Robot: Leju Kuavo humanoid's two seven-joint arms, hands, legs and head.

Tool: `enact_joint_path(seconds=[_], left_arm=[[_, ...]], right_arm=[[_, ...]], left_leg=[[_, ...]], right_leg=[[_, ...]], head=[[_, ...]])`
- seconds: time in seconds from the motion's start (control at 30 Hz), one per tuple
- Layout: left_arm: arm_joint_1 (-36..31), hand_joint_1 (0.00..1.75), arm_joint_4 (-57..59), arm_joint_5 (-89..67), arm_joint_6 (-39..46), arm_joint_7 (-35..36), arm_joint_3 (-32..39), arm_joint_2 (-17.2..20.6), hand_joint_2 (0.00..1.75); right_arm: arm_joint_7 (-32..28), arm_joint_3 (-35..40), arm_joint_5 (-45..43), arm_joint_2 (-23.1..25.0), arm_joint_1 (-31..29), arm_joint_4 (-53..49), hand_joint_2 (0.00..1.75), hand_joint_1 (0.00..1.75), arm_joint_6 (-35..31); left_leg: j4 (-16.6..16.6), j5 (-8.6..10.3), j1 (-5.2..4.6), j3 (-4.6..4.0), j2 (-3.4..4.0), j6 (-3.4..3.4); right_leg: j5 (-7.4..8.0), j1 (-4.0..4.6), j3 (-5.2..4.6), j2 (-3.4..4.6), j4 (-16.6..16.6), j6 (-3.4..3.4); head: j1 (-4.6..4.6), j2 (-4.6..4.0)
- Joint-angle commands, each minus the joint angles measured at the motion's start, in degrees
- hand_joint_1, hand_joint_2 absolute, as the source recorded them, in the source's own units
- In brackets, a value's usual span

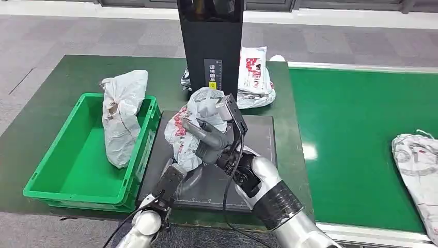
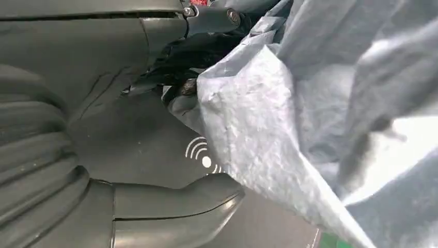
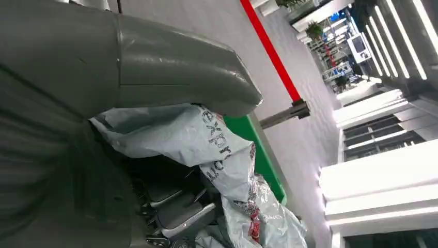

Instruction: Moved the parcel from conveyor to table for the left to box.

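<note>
Both hands (image 1: 209, 142) on grey parcel (image 1: 188, 124)

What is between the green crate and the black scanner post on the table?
In the head view, the grey parcel held by the right hand over the dark pad lies between green crate and scanner post.

A green-covered worktop (image 1: 57, 88) is seen from above, with a green plastic crate (image 1: 77, 170) set on its left part and a dark flat pad (image 1: 258, 139) laid just beside the crate. A tall black upright unit (image 1: 210, 41) is stood at the far edge, and a white printed parcel (image 1: 255, 77) is laid next to it. To the right, a green conveyor belt (image 1: 351, 134) is shown carrying another printed parcel (image 1: 418, 170) near its right edge
</note>
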Motion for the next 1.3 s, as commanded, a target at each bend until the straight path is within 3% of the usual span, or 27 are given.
enact_joint_path(seconds=[0.03,0.07,0.1,0.13,0.17,0.2,0.27,0.3,0.33,0.5,0.63,0.83,1.1,1.3], left_arm=[[0.2,0.0,1.47,-0.14,2.47,-0.59,2.54,0.91,1.75],[0.56,0.0,1.06,-0.21,2.71,-0.6,2.77,0.91,1.75],[1.19,0.0,0.22,-0.34,2.94,-0.51,3.18,1.0,1.75],[1.83,0.05,-0.64,-0.42,3.07,-0.44,3.65,1.04,1.75],[2.02,0.94,-0.9,-0.46,3.12,-0.37,3.85,1.08,1.75],[2.84,1.71,-1.93,-0.58,3.3,-0.18,4.57,1.05,1.75],[3.87,1.75,-3.06,-0.92,3.39,0.0,5.27,0.94,1.75],[5.2,1.75,-4.3,-1.45,4.13,0.9,6.2,0.59,1.75],[7.42,1.75,-6.96,-2.07,3.79,1.35,7.35,0.5,1.75],[8.78,1.75,-9.3,-3.52,2.4,2.22,9.71,-0.3,1.75],[9.21,1.75,-9.53,-4.52,1.8,2.37,10.14,-0.65,1.75],[9.12,1.75,-9.81,-5.43,0.83,2.96,10.85,-1.6,1.75],[9.39,1.75,-10.19,-5.8,0.48,3.07,11.54,-1.92,1.75],[10.33,1.75,-11.5,-7.2,-0.7,3.15,13.44,-2.8,1.75]], right_arm=[[-2.1,7.67,1.89,-2.68,-2.46,0.88,1.75,0.0,-0.55],[-2.39,7.81,2.62,-2.83,-2.13,0.73,1.75,0.0,-1.1],[-3.13,8.14,4.49,-3.2,-1.55,0.46,0.0,0.0,-2.35],[-3.61,8.44,6.12,-3.49,-0.99,0.45,0.0,0.0,-2.86],[-4.0,8.72,7.39,-3.73,-0.83,0.39,0.0,0.0,-3.4],[-4.8,8.88,11.48,-4.21,0.12,0.18,0.0,0.0,-5.91],[-5.84,8.3,16.06,-5.37,2.5,-1.66,0.0,0.0,-8.27],[-0.37,12.15,25.83,-9.08,3.68,-3.78,0.0,0.0,-16.97],[-1.72,8.96,38.73,-11.93,10.69,-8.01,0.0,0.0,-19.07],[-1.65,-1.93,51.79,-13.94,20.33,-14.86,0.0,0.0,-20.12],[-1.44,-9.67,55.14,-14.24,27.23,-22.41,0.0,0.0,-19.47],[-1.2,-14.25,57.43,-14.89,32.49,-27.89,0.0,0.0,-19.97],[-0.69,-16.6,58.6,-14.37,33.91,-29.55,0.0,0.0,-20.68],[-0.78,-28.44,58.53,-11.88,42.84,-42.64,0.0,0.0,-24.93]], left_leg=[[-0.06,-0.01,0.0,0.11,0.06,0.03],[-0.11,-0.01,0.01,0.21,0.08,0.04],[-0.07,-0.01,0.0,0.12,0.06,0.03],[-0.14,-0.02,0.02,0.25,0.07,0.05],[-0.11,-0.01,0.01,0.18,0.05,0.03],[-0.08,-0.01,0.0,0.14,0.04,0.03],[-0.11,-0.01,0.02,0.19,0.01,0.04],[-0.18,-0.01,0.01,0.3,0.0,0.06],[-0.16,0.0,0.02,0.25,-0.03,0.05],[-0.19,-0.02,0.06,0.34,-0.42,0.12],[-0.08,-0.15,0.0,0.13,-0.27,0.1],[-0.02,-0.16,-0.04,0.04,-0.22,0.09],[-0.04,-0.16,-0.06,0.1,-0.13,0.09],[-0.02,-0.17,-0.08,0.09,-0.29,0.1]], right_leg=[[0.02,0.0,0.08,0.13,-0.06,0.01],[0.04,0.01,0.18,0.17,-0.13,0.02],[0.02,0.0,0.1,0.12,-0.07,0.01],[0.03,0.01,0.21,0.18,-0.16,0.02],[0.02,0.01,0.14,0.13,-0.12,0.02],[0.01,0.0,0.11,0.1,-0.1,0.01],[0.01,0.02,0.18,0.08,-0.14,0.02],[0.01,0.01,0.28,0.1,-0.21,0.03],[0.01,0.02,0.23,0.06,-0.19,0.02],[-0.12,0.06,0.5,-0.32,-0.39,0.09],[-0.14,-0.01,0.21,-0.25,-0.23,0.05],[-0.15,-0.03,0.08,-0.18,-0.16,0.1],[-0.14,-0.05,0.1,-0.09,-0.16,0.1],[-0.2,-0.07,0.13,-0.23,-0.13,0.1]], head=[[0.0,0.0],[0.0,0.0],[0.0,0.0],[-0.02,0.0],[-0.02,0.0],[-0.02,0.0],[0.0,0.0],[-0.02,0.0],[0.0,0.0],[0.02,0.0],[0.0,0.0],[0.0,0.0],[0.0,0.0],[0.0,0.0]])
